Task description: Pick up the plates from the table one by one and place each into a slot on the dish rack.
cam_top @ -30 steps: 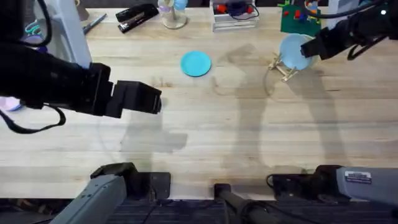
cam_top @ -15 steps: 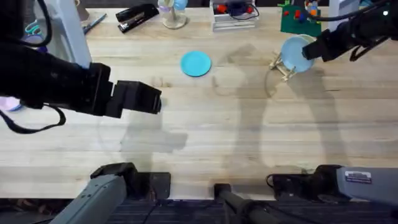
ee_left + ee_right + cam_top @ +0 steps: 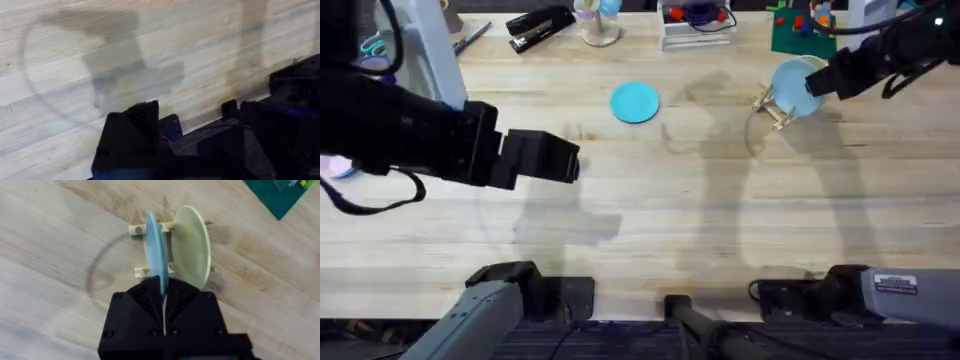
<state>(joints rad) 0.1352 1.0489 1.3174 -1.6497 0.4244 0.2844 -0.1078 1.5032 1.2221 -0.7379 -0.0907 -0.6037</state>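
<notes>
Plates first: pale light-blue round plastic plate (image 3: 156,247) is pinched by its rim in the right gripper (image 3: 163,296), standing on edge and lowered between the dowels of the small light wooden dish rack (image 3: 142,229), just beside a cream-yellow plate (image 3: 192,246) already upright in the neighbouring slot. Fingers clamp the plate's near edge; it looks vertical, aligned with the slot. Can't tell if its lower edge has bottomed out on the rack base.

Handling, my read: thin stiff plastic, light, slick surface. An edge pinch is the only workable hold while it is on edge, and it may pivot in the fingers if it catches a dowel. Rack looks light too, so a side push would likely shove it across the table rather than seat the plate. Open straight, withdraw straight up.

Second one: teal-turquoise round flat plastic plate (image 3: 636,102) lies flat on the light wooden plank table (image 3: 700,220), far side, middle, well apart from the rack. Flat on wood means no rim to pinch from above; probably needs one finger worked under the edge, or a slide towards open table.

Room: wide bare planks around the teal plate. Clutter along the far edge, including a black stapler (image 3: 539,24), sits near it. Rack is near the right far corner, beside a green board (image 3: 802,30).

Left gripper (image 3: 560,160) hovers over bare wood, left of centre; its fingers are apart.
</notes>
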